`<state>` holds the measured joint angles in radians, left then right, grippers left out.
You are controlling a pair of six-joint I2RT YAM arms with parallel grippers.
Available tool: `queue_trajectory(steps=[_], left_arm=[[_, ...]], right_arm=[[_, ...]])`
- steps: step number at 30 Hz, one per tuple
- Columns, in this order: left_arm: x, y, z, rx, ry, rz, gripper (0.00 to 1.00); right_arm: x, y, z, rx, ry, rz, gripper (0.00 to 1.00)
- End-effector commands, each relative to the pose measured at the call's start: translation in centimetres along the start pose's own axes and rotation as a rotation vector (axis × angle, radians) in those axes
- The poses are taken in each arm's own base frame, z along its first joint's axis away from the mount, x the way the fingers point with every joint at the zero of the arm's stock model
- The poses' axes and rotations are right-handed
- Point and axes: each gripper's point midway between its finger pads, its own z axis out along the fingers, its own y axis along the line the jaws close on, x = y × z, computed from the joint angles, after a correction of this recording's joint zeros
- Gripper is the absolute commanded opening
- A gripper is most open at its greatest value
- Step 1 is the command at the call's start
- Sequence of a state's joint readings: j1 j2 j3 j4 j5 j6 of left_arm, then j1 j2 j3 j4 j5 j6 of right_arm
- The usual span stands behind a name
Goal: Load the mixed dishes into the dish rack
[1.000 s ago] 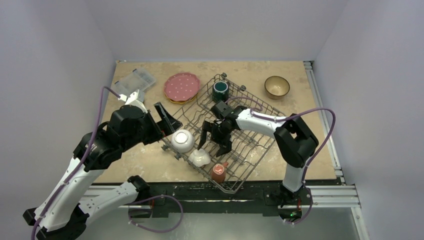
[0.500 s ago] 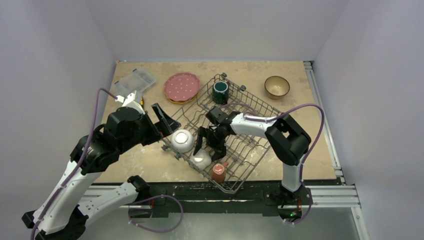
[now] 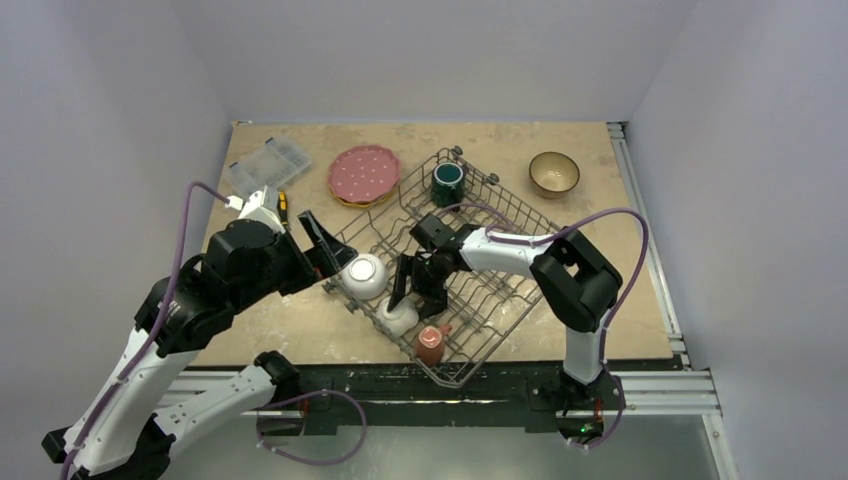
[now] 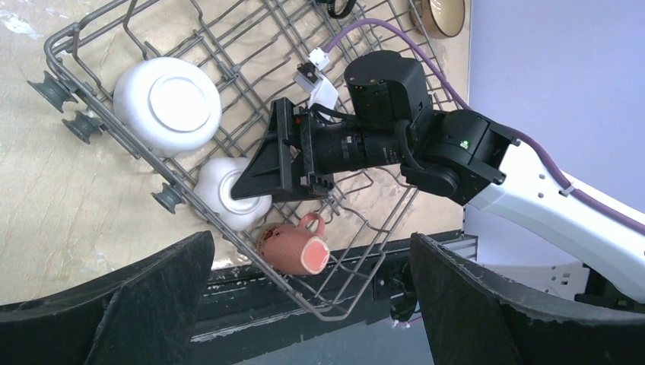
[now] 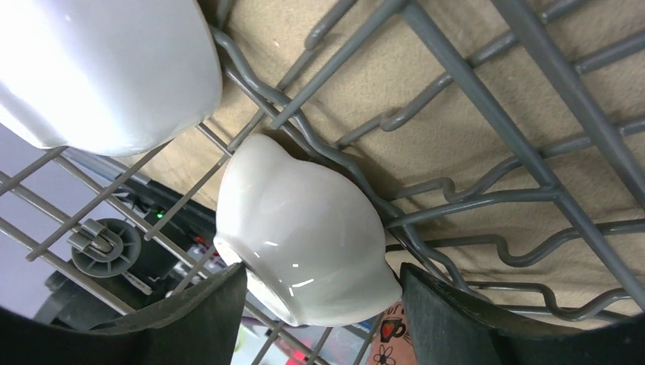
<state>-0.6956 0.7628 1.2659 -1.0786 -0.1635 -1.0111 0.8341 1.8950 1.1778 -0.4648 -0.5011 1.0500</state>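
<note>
While poised over the dish rack [image 3: 480, 300], right gripper [image 5: 319, 319] straddled the small floral bowl [image 5: 300, 236], fingers spread, perhaps not touching. Lay at twelve o'clock, dead ahead. Farther off, left gripper [image 4: 304, 304] hung agape.

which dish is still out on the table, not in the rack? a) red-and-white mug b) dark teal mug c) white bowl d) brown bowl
d: the brown bowl sits on the bare table beyond the far right side of the dish rack, while the dark teal mug, white bowl and red-and-white mug all lie inside its wires.
</note>
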Motion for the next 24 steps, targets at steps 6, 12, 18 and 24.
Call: queue_trajectory(steps=[6,12,18,24], left_arm=[[-0.2,-0.2,0.3,0.008,-0.012,0.0,1.0],[-0.2,-0.4,0.5,0.013,-0.005,0.012,1.0],[-0.2,-0.5,0.7,0.013,0.002,0.053,1.0],[0.8,-2.1,1.8,0.076,0.066,0.077,1.0]], right_arm=[[-0.5,1.5,-3.4,0.048,-0.142,-0.296,0.98],[-0.5,3.3,-7.3,0.008,-0.245,-0.445,0.98],[-1.2,4.7,-11.2,0.022,-0.354,-0.553,0.98],[-3.8,5.4,-16.3,0.042,-0.535,-0.551,0.98]])
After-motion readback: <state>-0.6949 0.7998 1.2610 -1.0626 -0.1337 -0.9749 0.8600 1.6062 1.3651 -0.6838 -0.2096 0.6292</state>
